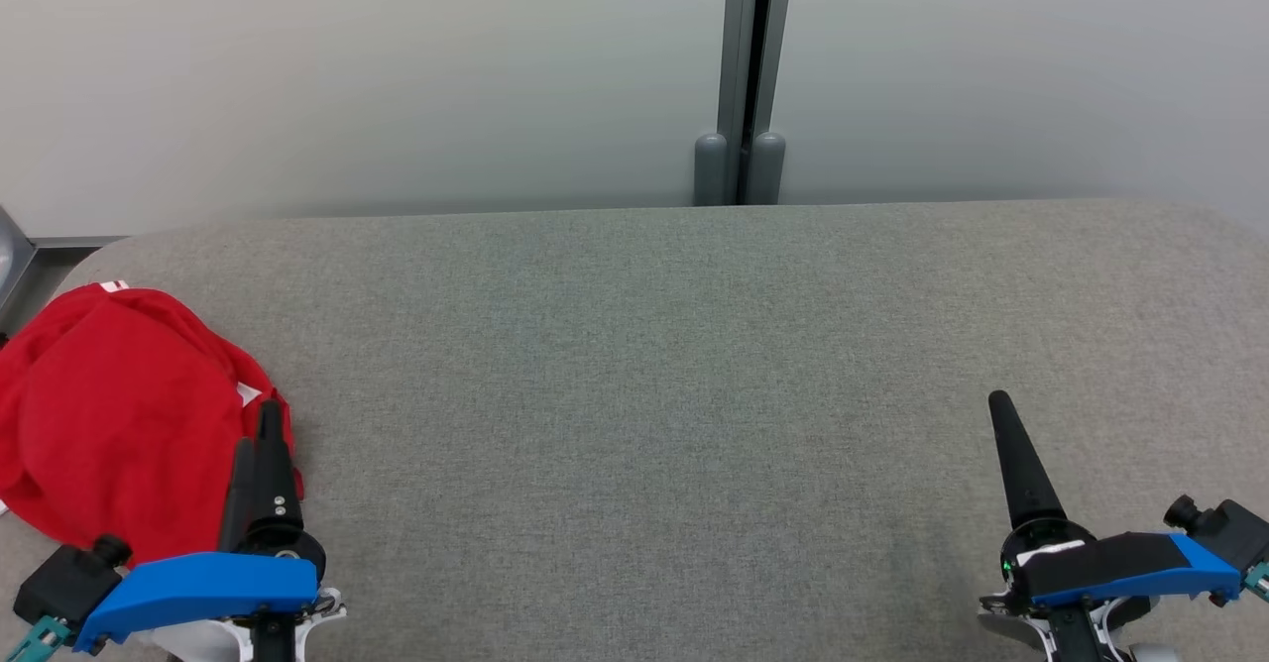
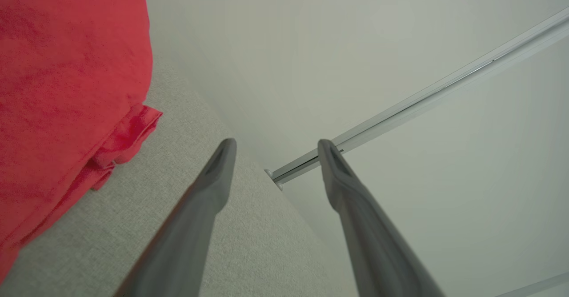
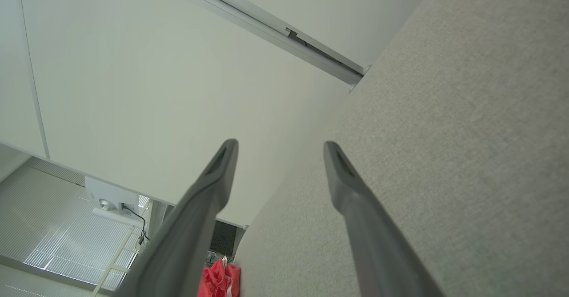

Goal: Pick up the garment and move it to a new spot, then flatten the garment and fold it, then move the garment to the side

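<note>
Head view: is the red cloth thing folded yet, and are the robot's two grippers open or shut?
Red garment: crumpled in a heap, unfolded, lying at the left end of the table, not held.
Left gripper: open, empty, beside the garment.
Right gripper: open, empty, far from the garment.

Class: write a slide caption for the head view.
Crumpled red garment at the grey table's left end, left tool beside it, right tool far right.

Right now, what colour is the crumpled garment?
Red, with small white bits at its edges. The garment shows best in the head view.
</note>
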